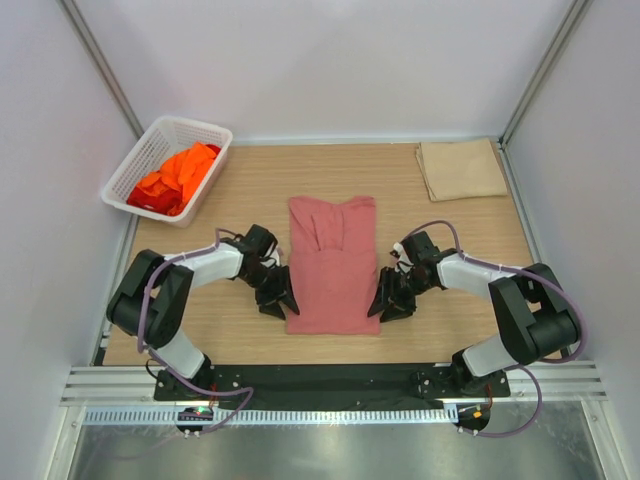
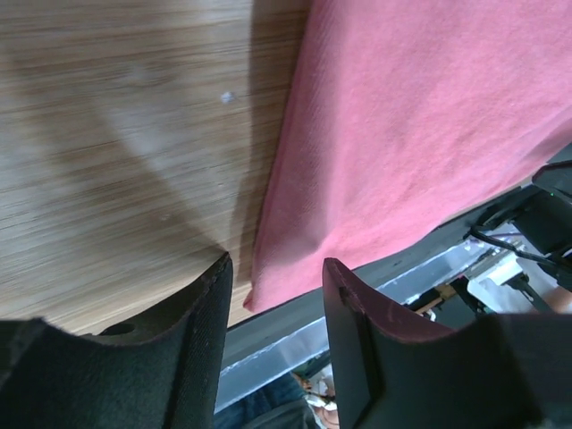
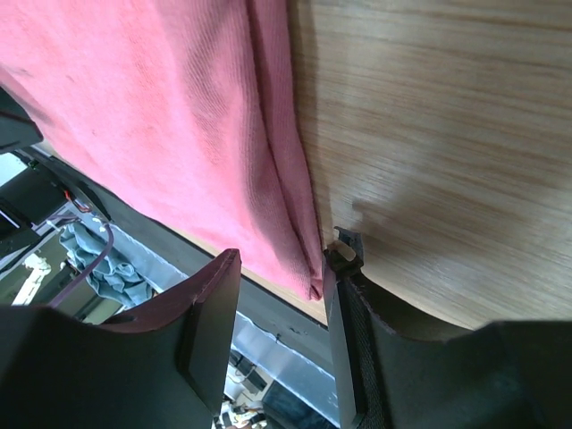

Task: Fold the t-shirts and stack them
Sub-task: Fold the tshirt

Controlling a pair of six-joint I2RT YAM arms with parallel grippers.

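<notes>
Two near corners of the salmon-pink t-shirt (image 1: 332,265) are bracketed, one by each gripper. The shirt is laid lengthwise at the middle of the wooden table (image 1: 250,180), with its sleeves turned in so that a long narrow panel is formed.

The left gripper (image 1: 277,300) is set at the near left corner with its jaws moderately apart. In its wrist view the cloth's corner is seen in the gap, and no pinch has been made. The right gripper (image 1: 392,298) is placed likewise at the near right corner and parted about as far. There the doubled hem lies close against one finger (image 3: 353,340) but is not clamped.

Orange shirts (image 1: 185,168) and a red one (image 1: 150,202) are heaped in the white lattice basket (image 1: 130,172) at the far left. A folded tan cloth (image 1: 462,168) lies at the far right.

A pinch of both corners, to be carried toward the collar, is judged to be the step in hand. At the right, only the upper layer might be caught, so the tucked side would drop open once lifted. At the left, the thin corner lies flat on the wood near the table's near edge, and it could be missed or pushed aside by closing fingers. If one side were gripped and the other not, the panel would be dragged askew and the fold spoiled.
</notes>
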